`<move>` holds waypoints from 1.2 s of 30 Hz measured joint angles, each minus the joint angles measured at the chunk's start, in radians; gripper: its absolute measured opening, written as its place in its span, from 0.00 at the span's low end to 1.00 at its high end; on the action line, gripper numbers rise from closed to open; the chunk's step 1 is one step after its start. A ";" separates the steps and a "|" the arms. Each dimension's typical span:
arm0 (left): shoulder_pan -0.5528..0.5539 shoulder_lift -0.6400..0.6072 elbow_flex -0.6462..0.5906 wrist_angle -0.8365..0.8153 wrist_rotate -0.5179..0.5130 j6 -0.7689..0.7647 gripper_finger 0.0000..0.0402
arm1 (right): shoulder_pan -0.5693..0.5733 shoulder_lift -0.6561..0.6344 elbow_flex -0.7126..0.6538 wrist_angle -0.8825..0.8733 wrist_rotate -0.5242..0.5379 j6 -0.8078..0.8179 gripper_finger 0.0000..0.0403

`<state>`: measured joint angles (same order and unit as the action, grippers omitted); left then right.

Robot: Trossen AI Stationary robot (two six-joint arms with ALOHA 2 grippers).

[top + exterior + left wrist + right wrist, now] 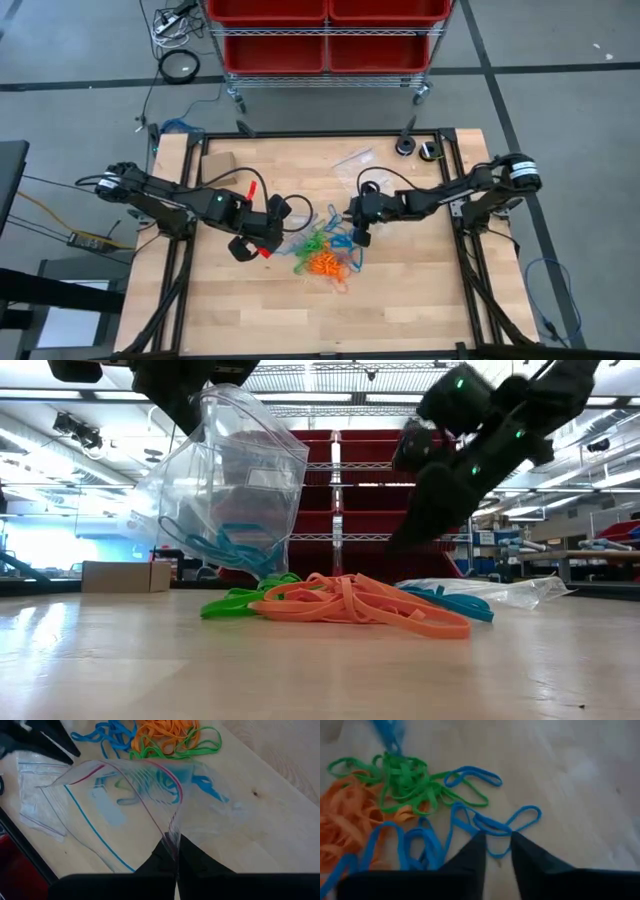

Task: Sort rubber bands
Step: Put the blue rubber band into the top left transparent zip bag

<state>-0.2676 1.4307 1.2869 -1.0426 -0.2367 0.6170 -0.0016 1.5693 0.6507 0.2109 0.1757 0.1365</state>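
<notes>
Butcher-block worktop [400, 290], pale and framed in black rails, carries the rubber bands [325, 255] in a loose blue, green and orange heap near its middle. The left gripper [172, 851], jaws pinched together, holds up a clear zip bag [130, 795] beside the heap. The right gripper [496, 847] hovers over blue loops, jaws narrowly parted. Red bins [325, 30] on a wheeled rack stand beyond; a small cardboard box [125, 575] sits at the far edge.

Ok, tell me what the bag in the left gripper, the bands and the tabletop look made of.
Bag: thin clear plastic film, glossy; it creases and shows blue bands through it, with a coloured zip strip at the mouth.
Rubber bands: likely rubber, matte, lying in limp flat loops of orange, green and blue.
Tabletop: pale wood, smooth; grain and a knot show.
</notes>
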 joint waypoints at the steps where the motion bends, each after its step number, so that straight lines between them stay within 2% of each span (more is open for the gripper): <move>1: 0.000 0.000 0.000 0.000 0.000 0.000 0.00 | -0.012 0.021 0.000 0.003 -0.009 0.008 0.30; 5: 0.000 0.000 0.000 0.001 0.002 -0.002 0.00 | -0.050 0.101 -0.001 0.061 -0.077 0.038 0.43; 9: 0.000 0.000 0.000 0.001 0.003 -0.005 0.00 | -0.064 0.171 0.000 0.121 -0.095 0.043 0.44; 13: 0.000 0.000 0.000 0.001 0.003 -0.003 0.00 | -0.063 0.206 0.002 0.183 -0.108 0.026 0.33; 17: 0.000 0.000 0.000 -0.001 0.003 -0.003 0.00 | -0.043 0.181 0.001 0.153 -0.067 -0.009 0.06; 18: 0.000 0.000 0.000 -0.002 0.003 -0.003 0.00 | -0.038 0.164 0.000 0.144 -0.066 -0.019 0.04; 24: 0.000 0.000 0.000 -0.004 0.003 -0.003 0.00 | -0.016 -0.005 0.001 0.067 0.005 -0.032 0.01; 30: 0.000 0.000 0.000 -0.001 0.003 0.005 0.00 | 0.018 -0.178 0.055 0.079 0.051 -0.092 0.00; 36: 0.000 0.000 0.000 0.003 0.003 0.009 0.00 | 0.047 -0.192 0.222 0.071 0.050 -0.210 0.00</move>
<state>-0.2676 1.4307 1.2869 -1.0393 -0.2333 0.6262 0.0451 1.3771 0.8732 0.2823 0.2261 -0.0739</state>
